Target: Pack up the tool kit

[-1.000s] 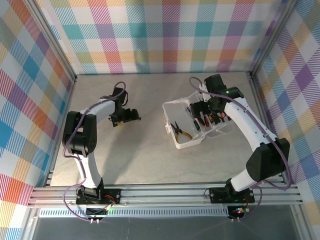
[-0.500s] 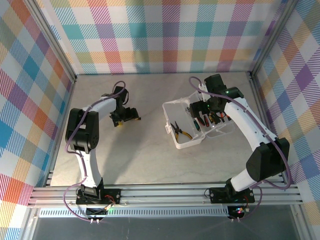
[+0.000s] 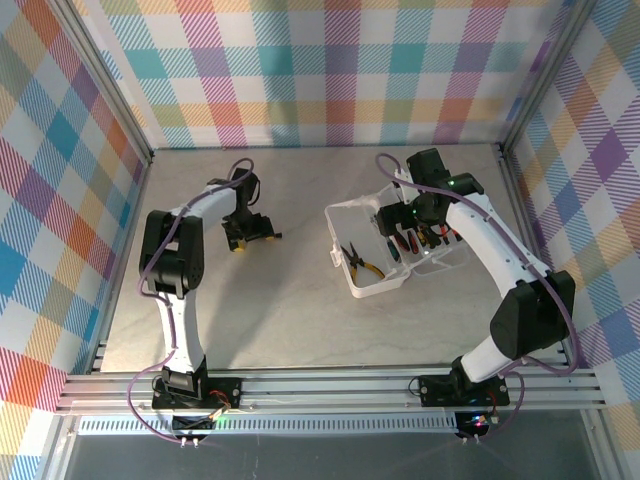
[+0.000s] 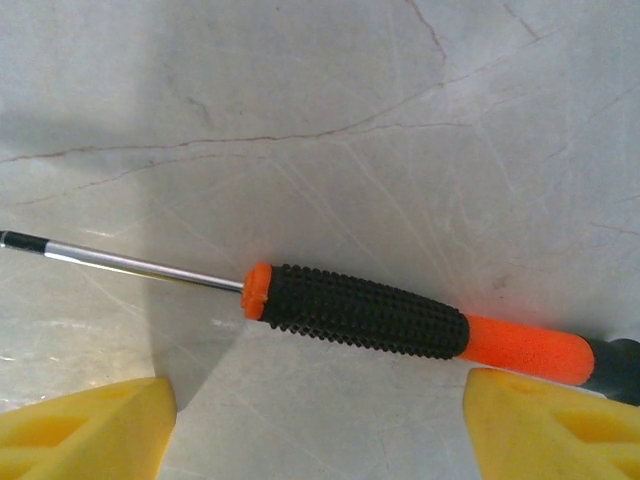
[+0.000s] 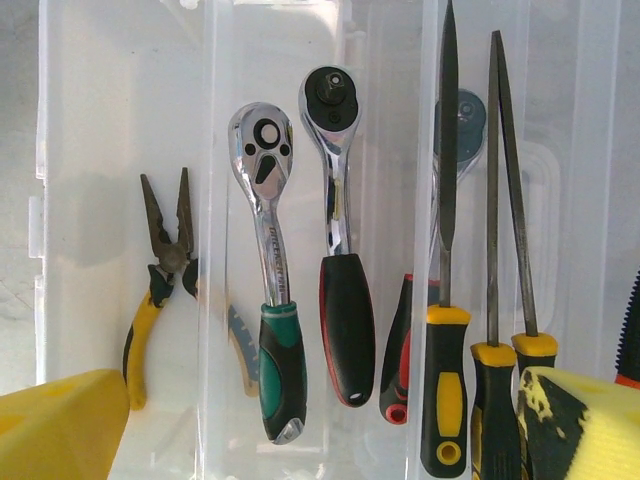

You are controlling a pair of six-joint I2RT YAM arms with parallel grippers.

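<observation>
Hovering low over the grey marbled tabletop (image 4: 300,100), my left gripper (image 4: 315,430) stands well open, its yellow pads both on the same side of the orange-and-black knurled screwdriver (image 4: 360,312) lying there; whether the pad by the orange end touches it I cannot tell. My right gripper (image 5: 320,430) hangs fully spread and empty above the translucent whitish plastic case (image 5: 215,120) holding yellow-handled pliers (image 5: 150,290) and chrome ratchets (image 5: 270,250). The screwdriver's tip and butt are cut off at the frame edges.

I see a black-studded orange screwdriver (image 4: 360,312) on my grey veined tabletop (image 4: 300,100), yellow-handled pliers (image 5: 160,280), and pastel plaid walls (image 3: 330,70).
</observation>
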